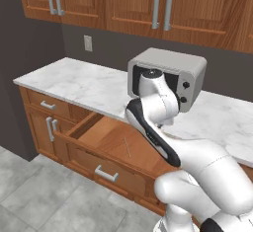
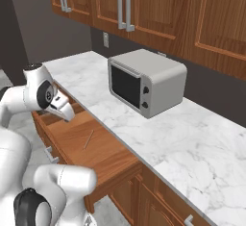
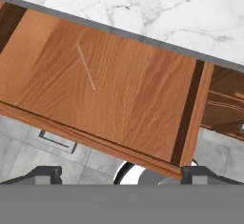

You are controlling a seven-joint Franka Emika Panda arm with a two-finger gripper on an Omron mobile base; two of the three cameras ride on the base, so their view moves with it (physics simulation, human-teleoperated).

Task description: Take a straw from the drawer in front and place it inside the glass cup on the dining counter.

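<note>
Drawer (image 3: 143, 108) open under marble counter (image 1: 84, 85); straw (image 3: 86, 67) inside.

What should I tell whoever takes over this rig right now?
Gripper: open, holding nothing, looking down into the drawer from above.
Drawer: pulled out under the marble counter with the microwave.
Straw: lying flat on the drawer floor, alone, untouched.
Done: drawer opened.
Left: lower onto the straw, grip it, lift it out, take it to the glass cup on the dining counter and drop it in.
</note>
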